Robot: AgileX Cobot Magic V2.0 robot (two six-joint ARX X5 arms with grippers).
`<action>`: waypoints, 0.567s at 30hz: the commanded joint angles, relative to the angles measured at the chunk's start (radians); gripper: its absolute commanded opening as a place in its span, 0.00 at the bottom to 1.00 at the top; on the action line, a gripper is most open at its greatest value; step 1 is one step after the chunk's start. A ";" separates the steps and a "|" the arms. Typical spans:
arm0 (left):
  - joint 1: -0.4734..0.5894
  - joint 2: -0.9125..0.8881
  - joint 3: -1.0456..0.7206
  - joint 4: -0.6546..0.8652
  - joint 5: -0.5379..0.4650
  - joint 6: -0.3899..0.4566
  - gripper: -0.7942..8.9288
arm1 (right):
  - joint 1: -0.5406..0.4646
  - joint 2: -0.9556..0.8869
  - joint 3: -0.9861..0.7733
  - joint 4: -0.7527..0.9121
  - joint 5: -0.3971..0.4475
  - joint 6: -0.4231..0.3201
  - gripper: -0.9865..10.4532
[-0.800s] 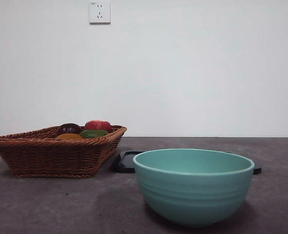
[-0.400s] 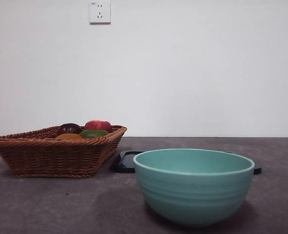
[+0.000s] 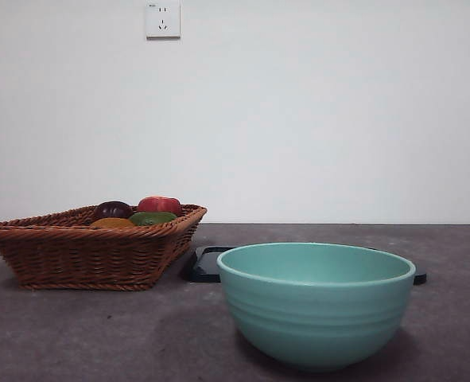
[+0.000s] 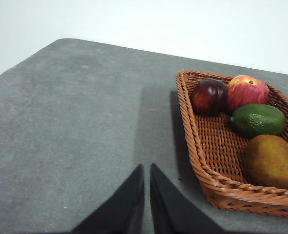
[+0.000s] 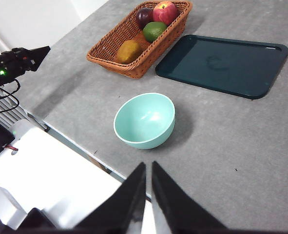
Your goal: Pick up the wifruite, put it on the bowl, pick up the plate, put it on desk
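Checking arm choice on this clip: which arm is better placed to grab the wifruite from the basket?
Probably left. The left gripper, jaws shut, hangs beside the basket with the wifruite close; the right gripper is on the near side of the bowl.

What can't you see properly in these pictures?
- Front view: the wifruite shows only its top; the basket rim hides the rest.
- Front view: the dark tray is mostly hidden behind the bowl.
- Left wrist view: the basket's far side is cut off by the picture edge.
- Front view: neither gripper shows.
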 commanded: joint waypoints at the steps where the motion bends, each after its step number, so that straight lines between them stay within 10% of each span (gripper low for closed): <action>1: -0.001 -0.003 -0.021 -0.007 -0.006 0.010 0.10 | -0.039 -0.003 0.012 0.011 0.002 -0.047 0.10; 17: -0.001 -0.002 -0.020 -0.006 -0.006 0.010 0.10 | -0.588 -0.074 -0.623 1.003 0.002 -0.299 0.10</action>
